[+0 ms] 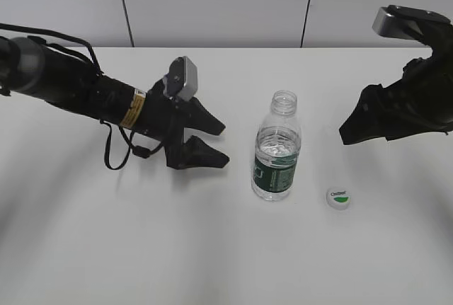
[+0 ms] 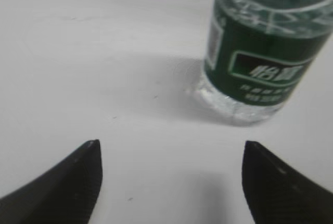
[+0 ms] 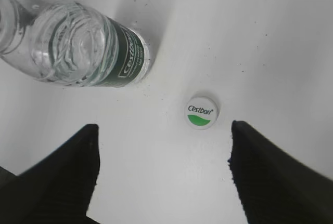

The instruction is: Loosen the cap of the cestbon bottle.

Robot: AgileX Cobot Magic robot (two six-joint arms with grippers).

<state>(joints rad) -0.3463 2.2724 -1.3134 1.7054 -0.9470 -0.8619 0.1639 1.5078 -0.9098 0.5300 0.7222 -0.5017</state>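
the cestbon bottle (image 1: pixel 276 151) is standing upright and uncapped on the white table (image 1: pixel 141 248), just ahead of the left gripper (image 1: pixel 212 142), whose jaws are gaping wide around nothing. the cap (image 3: pixel 201 112) is lying flat on the table just beyond the right gripper (image 3: pixel 161 169), which is hanging open and empty.

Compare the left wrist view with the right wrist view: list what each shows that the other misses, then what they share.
Only the left wrist view shows the left gripper, its jaws spread open over bare table. Only the right wrist view shows the cap, off and lying on the table, the bottle's open neck, and the right gripper, also open. Both show the cestbon bottle standing upright, with its green label.
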